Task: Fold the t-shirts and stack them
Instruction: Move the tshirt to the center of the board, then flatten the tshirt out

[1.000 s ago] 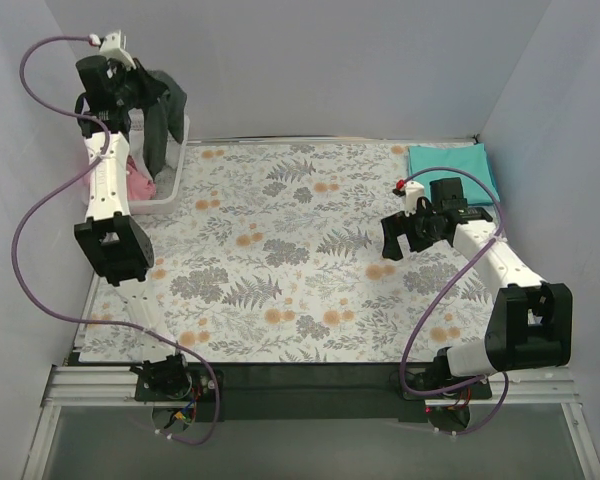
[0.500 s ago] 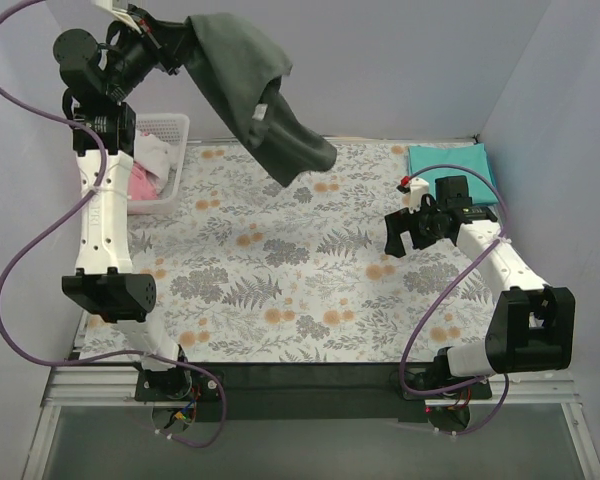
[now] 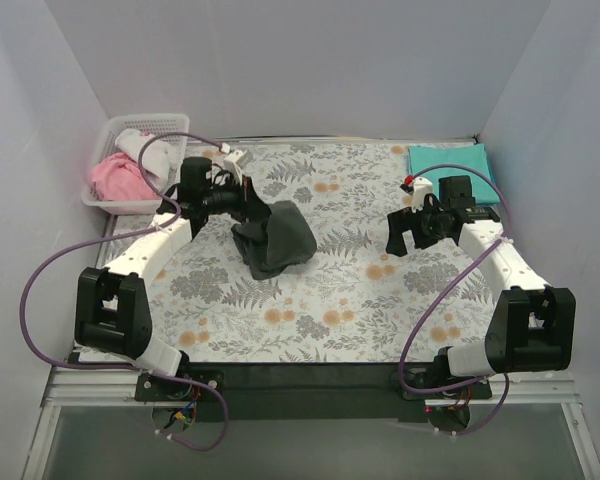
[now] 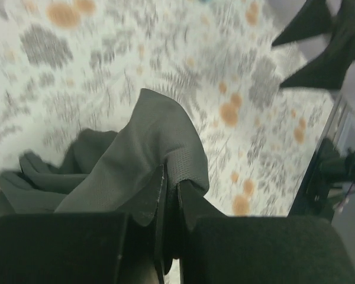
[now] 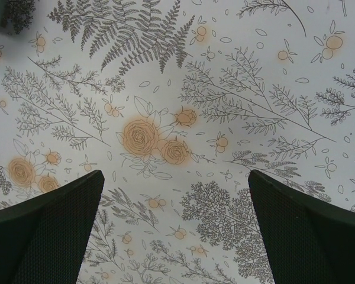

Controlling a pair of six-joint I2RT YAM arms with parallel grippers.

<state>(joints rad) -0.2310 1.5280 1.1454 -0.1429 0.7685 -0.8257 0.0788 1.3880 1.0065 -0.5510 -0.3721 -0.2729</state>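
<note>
My left gripper (image 4: 170,190) is clenched on a fold of the charcoal-grey t-shirt (image 3: 276,240), which lies crumpled in a heap on the floral sheet (image 3: 320,300), left of its centre. My right gripper (image 5: 176,177) hovers above the sheet's right half, jaws spread wide, holding nothing. The teal t-shirt (image 3: 450,160) lies flat, a neat rectangle, at the sheet's far right corner. A white basket (image 3: 130,122) of pink and white cloth sits just off the sheet's far left corner.
</note>
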